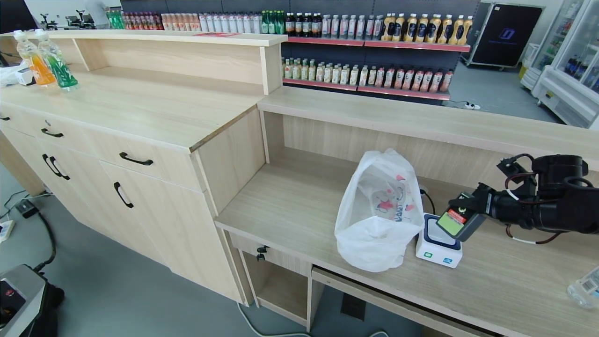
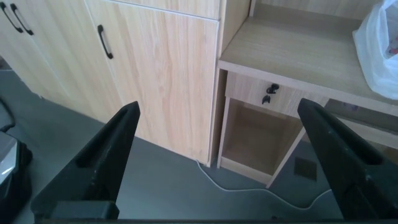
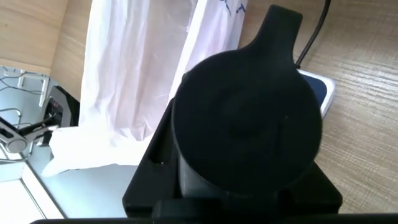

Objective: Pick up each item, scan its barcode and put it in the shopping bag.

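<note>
A light wooden desk (image 1: 290,201) is seen with a lower section, on which a white plastic shopping bag (image 1: 374,234) stands upright with its mouth open. The left end effector (image 2: 219,106) is held high above the grey floor in front of the cabinet doors, its fingers spread wide with nothing between them. The right end effector (image 1: 463,210) is held over the desk just beside the bag and is closed on a small dark item (image 1: 453,224) with a green face and a red label. That item is held tilted just above a white scanner (image 1: 437,250) with a dark top, which touches the bag's side. A clear bottle (image 1: 584,286) lies at the desk's right edge, well apart.
</note>
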